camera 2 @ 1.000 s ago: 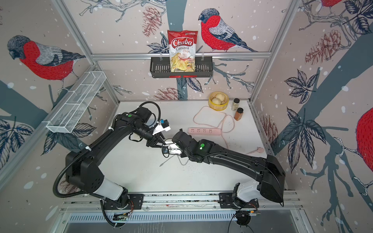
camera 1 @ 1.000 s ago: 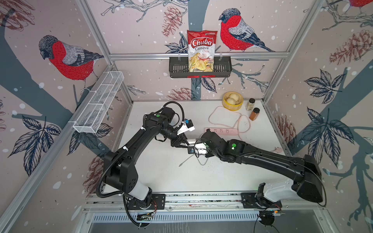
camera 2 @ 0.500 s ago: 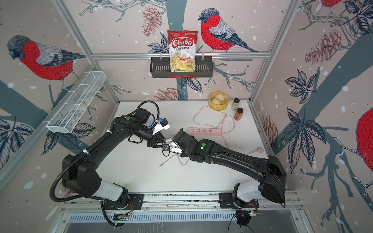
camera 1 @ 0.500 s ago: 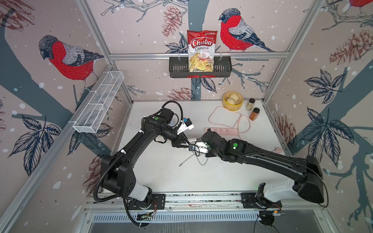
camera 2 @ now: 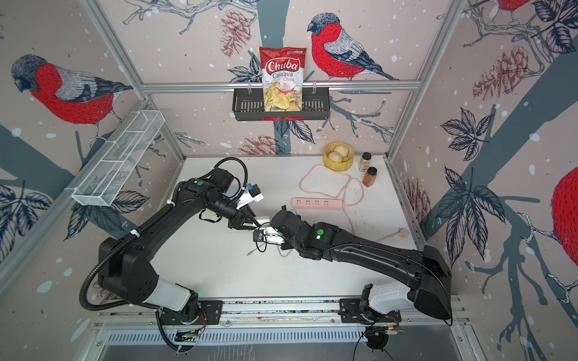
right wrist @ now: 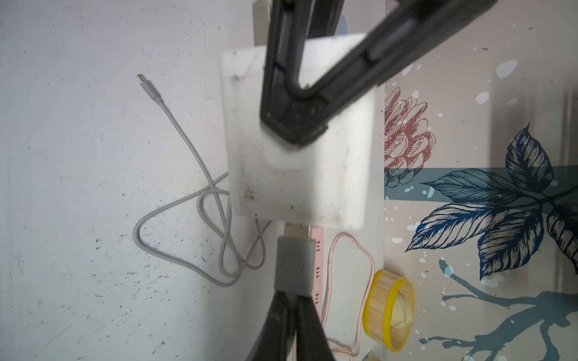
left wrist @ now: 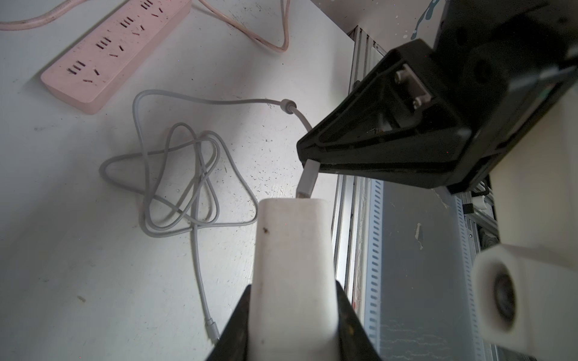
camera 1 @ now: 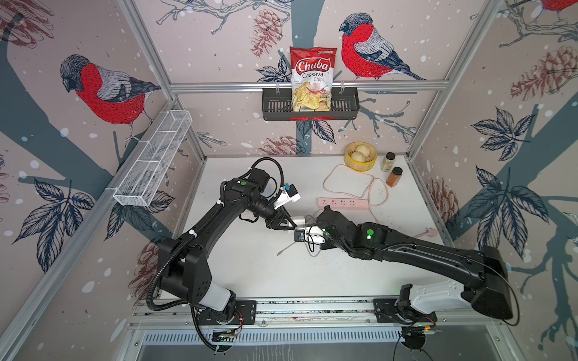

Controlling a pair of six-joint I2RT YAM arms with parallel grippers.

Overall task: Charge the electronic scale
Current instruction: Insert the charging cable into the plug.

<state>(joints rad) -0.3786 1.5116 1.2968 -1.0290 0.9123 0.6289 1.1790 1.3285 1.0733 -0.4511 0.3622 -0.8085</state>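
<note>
Two end effectors are meeting above the counter.
The left end effector is gripping the white charger cube; the right end effector is pinching the grey USB plug, whose metal tip is touching the cube's end face; its cable is trailing in loops on the counter. The electronic scale is lying mostly hidden beneath the left arm, showing only a cream edge.
</note>
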